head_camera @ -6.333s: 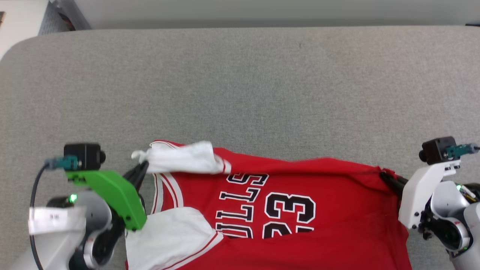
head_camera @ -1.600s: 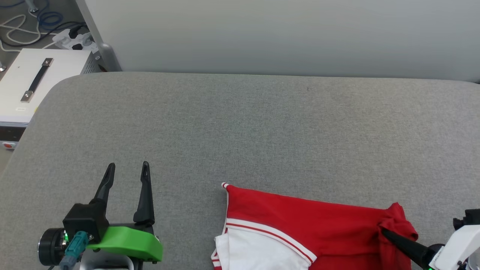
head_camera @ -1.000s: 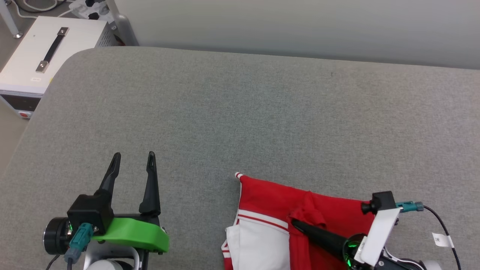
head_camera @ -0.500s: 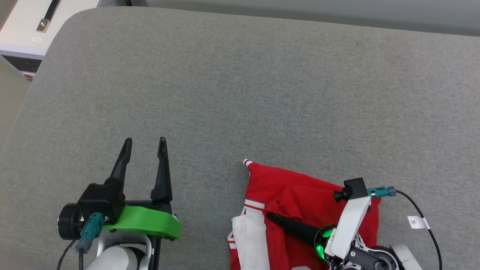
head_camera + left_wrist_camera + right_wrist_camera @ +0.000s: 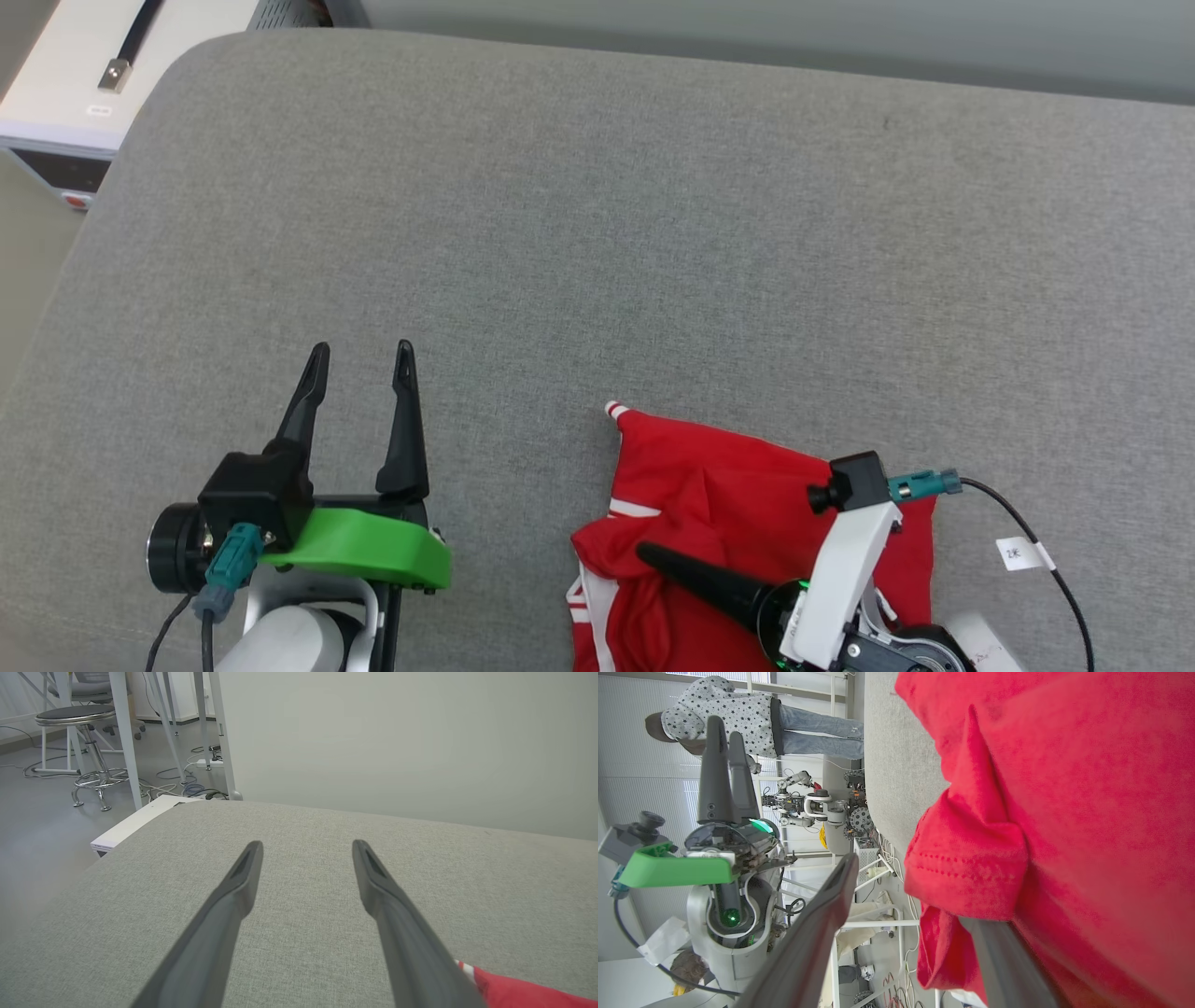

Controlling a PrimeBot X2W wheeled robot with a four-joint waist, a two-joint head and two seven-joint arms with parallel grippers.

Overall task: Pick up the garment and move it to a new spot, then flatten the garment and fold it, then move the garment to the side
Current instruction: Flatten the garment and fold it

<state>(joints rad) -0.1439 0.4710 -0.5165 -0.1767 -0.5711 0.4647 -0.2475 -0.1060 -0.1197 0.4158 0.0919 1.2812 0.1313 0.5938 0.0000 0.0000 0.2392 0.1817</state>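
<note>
1. Folding is, by my reading, the step in hand: the garment (image 5: pixel 738 485) lies bunched on the grey table (image 5: pixel 597 233) at 5 o'clock in the head view, with one red flap doubled over the rest.
2. Right end effector (image 5: pixel 909 890) sits low over that flap with its jaws apart. Red cloth drapes against one finger, but nothing is pinched.
3. Left end effector (image 5: pixel 361 347) hovers at 8 o'clock, jaws wide and empty, well apart from the garment.
4. Next move, I judge, calls for drawing the right arm back toward 5 o'clock without snagging the loose fold. After that the heap wants pressing flatter before another fold or the shift to the side, and the left arm would likely have to come across to help.
5. Hidden parts: the garment's near portion runs off the bottom edge of the head view. No lettering or number can be made out, and just a strip of white trim (image 5: pixel 631 509) shows. One dark finger (image 5: pixel 695 581) of the right end effector is plain there, while its partner sits behind the wrist. Whether the folded edges line up cannot be told.
</note>
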